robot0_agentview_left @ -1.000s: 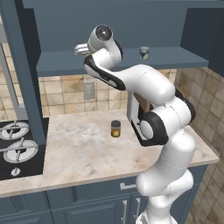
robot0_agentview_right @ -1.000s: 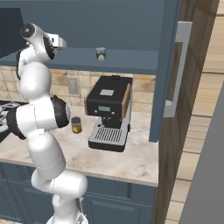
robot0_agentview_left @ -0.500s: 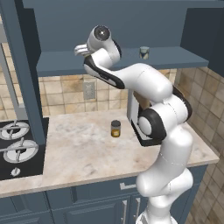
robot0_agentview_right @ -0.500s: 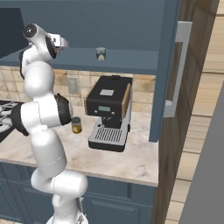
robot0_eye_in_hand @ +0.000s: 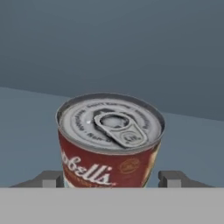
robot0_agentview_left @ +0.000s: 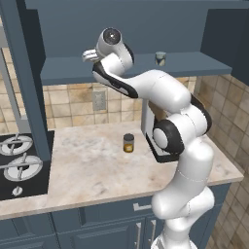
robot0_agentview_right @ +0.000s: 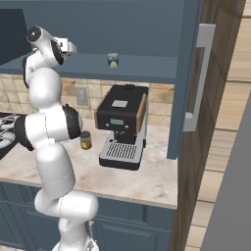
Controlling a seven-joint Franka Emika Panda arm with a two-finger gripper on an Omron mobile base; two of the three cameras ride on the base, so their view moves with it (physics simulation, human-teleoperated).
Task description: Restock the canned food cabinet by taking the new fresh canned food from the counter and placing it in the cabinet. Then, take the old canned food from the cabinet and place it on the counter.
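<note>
Gripper first: its two fingertips sit either side of the new fresh canned food, right up against its sides. They've opened from their grip of a moment ago. Whether they're fully clear of it yet, we can't tell.

The arm has barely budged in the base views, so the hand is parked at the cabinet shelf. We'd guess the swap is half done. The old canned food still stands on that shelf, well apart from the hand, and it is next for the counter.

Hard to read: the red can's lower half and the finger contact are cut off at the bottom. From the base cameras the hand covers that spot.
</note>
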